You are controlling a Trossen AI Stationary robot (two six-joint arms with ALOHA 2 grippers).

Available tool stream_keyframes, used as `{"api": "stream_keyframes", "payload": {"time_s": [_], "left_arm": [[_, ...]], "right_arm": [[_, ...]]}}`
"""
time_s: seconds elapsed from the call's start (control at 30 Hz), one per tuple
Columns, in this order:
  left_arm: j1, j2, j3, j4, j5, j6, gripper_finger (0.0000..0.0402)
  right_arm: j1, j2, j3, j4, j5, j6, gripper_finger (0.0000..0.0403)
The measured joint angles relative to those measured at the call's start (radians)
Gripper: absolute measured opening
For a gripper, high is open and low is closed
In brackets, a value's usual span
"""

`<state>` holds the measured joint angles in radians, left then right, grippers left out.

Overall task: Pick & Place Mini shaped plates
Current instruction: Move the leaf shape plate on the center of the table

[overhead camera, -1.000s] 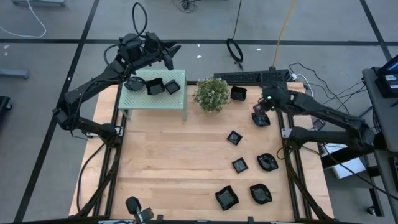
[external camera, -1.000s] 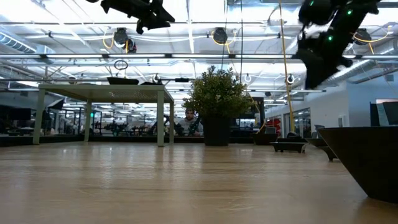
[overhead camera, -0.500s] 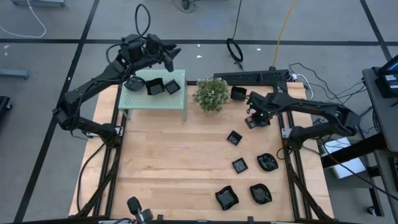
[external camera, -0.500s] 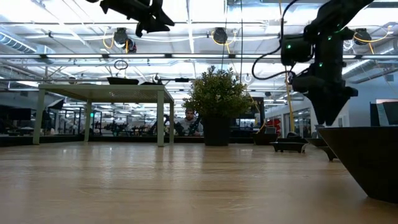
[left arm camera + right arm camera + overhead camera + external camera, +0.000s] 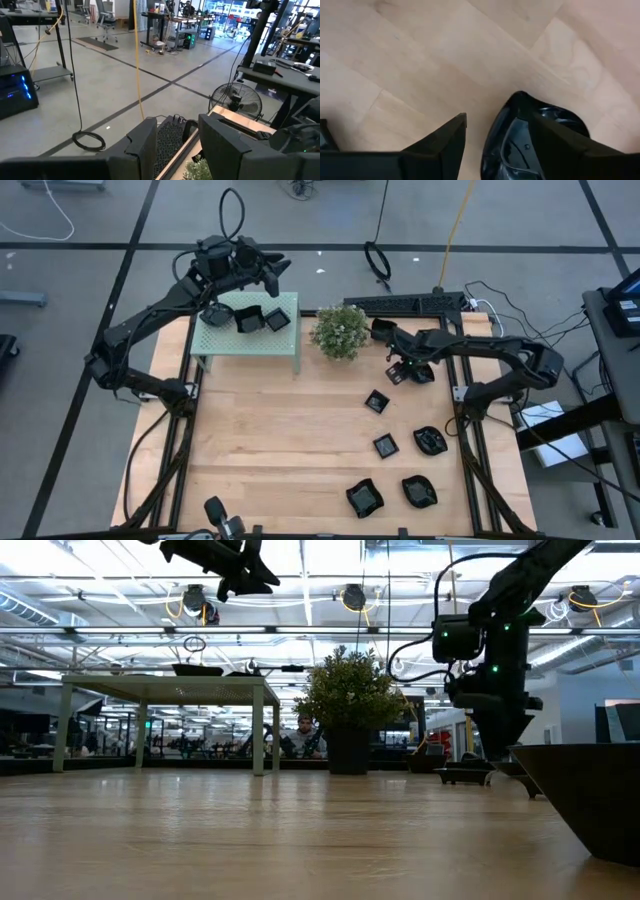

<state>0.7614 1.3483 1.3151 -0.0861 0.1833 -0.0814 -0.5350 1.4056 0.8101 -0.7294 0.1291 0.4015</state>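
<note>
Several small black glossy plates lie on the wooden table: a wavy-rimmed one (image 5: pixel 424 374) under my right gripper, a square one (image 5: pixel 382 330) by the plant, and others (image 5: pixel 376 401) (image 5: pixel 386 446) nearer. Three more (image 5: pixel 248 320) sit on the small green table (image 5: pixel 290 355). My right gripper (image 5: pixel 400 368) is open and low over the wavy plate. In the right wrist view (image 5: pixel 497 122) its fingers stand on either side of the plate's rim (image 5: pixel 492 135); whether they touch it cannot be told. My left gripper (image 5: pixel 272 268) is open and empty, high above the green table's far edge.
A green leafy potted plant (image 5: pixel 340 330) stands just left of my right gripper, between it and the green table. More plates (image 5: pixel 364 497) (image 5: pixel 418 491) (image 5: pixel 430 441) lie near the front right. The table's left front is bare wood (image 5: pixel 250 440).
My right gripper has gone mostly down, from somewhat higher near the same spot to low over the wavy plate beside the plant. The plates have not moved.
</note>
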Motion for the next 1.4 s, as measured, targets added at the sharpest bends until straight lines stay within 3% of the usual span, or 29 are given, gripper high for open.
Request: {"api": "stream_keyframes", "payload": {"time_s": [0.4,0.53,0.73,0.83,1.23,1.4], "left_arm": [[0.000,0.000,0.000,-0.001,0.000,0.000,0.0147],[0.000,0.000,0.000,-0.001,0.000,0.000,0.0147],[0.000,0.000,0.000,-0.001,0.000,-0.001,0.0147],[0.000,0.000,0.000,-0.001,0.000,-0.001,0.0147],[0.000,0.000,0.000,-0.056,0.000,0.020,0.0147],[0.000,0.000,0.000,-0.061,0.000,0.021,0.0147]], "right_arm": [[0.000,0.107,-0.001,-0.015,0.004,0.001,0.0177],[0.000,0.114,-0.001,-0.019,0.005,0.002,0.0134],[0.000,0.112,0.000,-0.025,0.006,0.028,0.0024],[0.000,0.105,0.000,-0.042,0.005,0.032,0.0010],[0.000,-0.137,-0.002,-0.109,0.091,0.071,0.0000],[0.005,-0.258,0.012,-0.075,0.144,-0.043,0.0000]]}}
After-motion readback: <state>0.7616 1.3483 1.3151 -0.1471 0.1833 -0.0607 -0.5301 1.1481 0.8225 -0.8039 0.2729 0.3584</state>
